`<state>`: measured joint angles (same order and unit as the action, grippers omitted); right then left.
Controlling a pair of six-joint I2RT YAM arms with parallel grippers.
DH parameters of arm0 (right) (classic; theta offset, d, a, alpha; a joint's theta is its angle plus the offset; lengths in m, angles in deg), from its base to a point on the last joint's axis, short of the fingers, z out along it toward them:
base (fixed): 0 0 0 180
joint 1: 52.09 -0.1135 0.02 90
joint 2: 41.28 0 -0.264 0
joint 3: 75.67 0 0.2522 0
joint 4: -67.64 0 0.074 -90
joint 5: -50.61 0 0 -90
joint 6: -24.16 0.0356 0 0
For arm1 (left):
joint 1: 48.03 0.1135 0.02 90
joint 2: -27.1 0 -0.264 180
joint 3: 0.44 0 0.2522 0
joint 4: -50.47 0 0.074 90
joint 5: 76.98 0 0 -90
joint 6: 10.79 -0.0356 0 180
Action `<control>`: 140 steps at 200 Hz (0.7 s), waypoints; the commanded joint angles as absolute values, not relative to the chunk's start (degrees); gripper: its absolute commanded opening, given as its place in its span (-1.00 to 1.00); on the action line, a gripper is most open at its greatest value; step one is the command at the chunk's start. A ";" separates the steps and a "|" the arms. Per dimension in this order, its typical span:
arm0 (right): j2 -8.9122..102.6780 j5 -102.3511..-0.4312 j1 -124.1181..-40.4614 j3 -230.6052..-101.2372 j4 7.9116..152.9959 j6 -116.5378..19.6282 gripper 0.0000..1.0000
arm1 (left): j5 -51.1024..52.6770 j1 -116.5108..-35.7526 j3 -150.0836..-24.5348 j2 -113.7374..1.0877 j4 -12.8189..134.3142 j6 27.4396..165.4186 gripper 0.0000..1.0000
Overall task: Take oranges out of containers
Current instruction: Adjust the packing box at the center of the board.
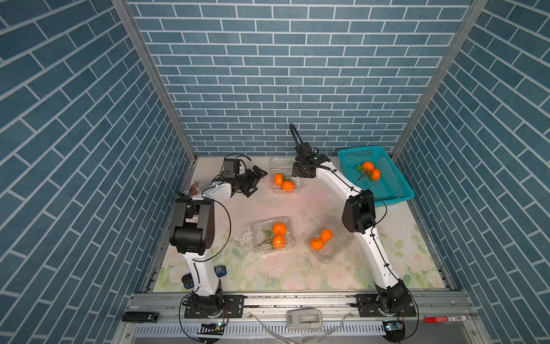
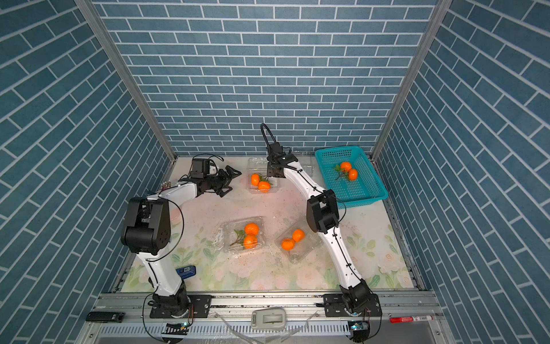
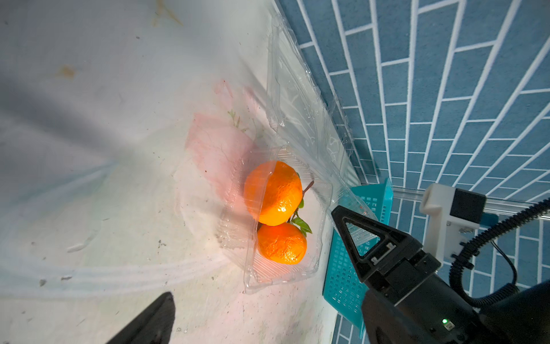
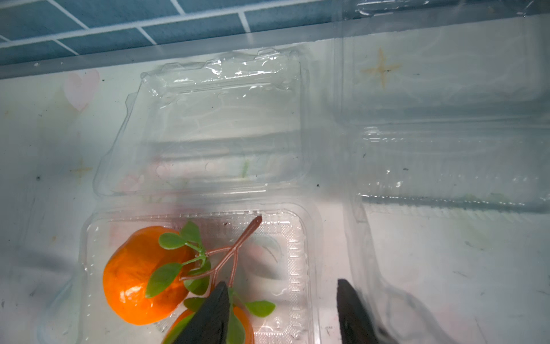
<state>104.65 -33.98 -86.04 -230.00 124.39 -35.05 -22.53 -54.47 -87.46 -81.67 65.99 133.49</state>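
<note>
At the back, a clear container (image 1: 298, 187) lies with its lid open and a pair of oranges (image 1: 283, 182) in its tray. My right gripper (image 4: 282, 300) hangs open over the tray's right edge. One finger is above the nearer orange's leaves and the other is outside the rim, holding nothing. My left gripper (image 1: 257, 181) stands wide open and empty just left of that container. Two more containers (image 1: 259, 229) (image 1: 333, 253) in the middle of the table each hold a pair of oranges (image 1: 279, 235) (image 1: 321, 239). An empty clear container (image 4: 446, 119) lies beside the far one.
A teal basket (image 1: 387, 190) at the back right holds a leafy pair of oranges (image 1: 371, 171). A cup of pencils (image 1: 195, 188) stands at the left edge behind my left arm. Blue brick walls close in the back and both sides.
</note>
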 commanded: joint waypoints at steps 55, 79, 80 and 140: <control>107.30 -42.86 -86.72 -228.48 115.81 -24.27 0.33 | -23.94 -56.11 -89.00 -85.16 65.07 133.22 0.99; 107.58 -42.81 -86.79 -227.71 114.40 -23.56 0.31 | -24.41 -56.71 -89.38 -85.89 64.92 133.35 0.99; 107.46 -42.73 -86.80 -227.61 114.21 -23.61 0.31 | -24.42 -56.72 -89.41 -85.91 64.88 133.35 0.99; 100.21 -35.77 -87.77 -223.58 114.01 -27.85 0.32 | -26.01 -57.02 -89.53 -87.58 62.57 134.95 0.99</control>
<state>105.96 -39.97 -87.22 -223.14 113.37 -25.79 -24.70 -56.81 -88.18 -86.15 64.81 134.32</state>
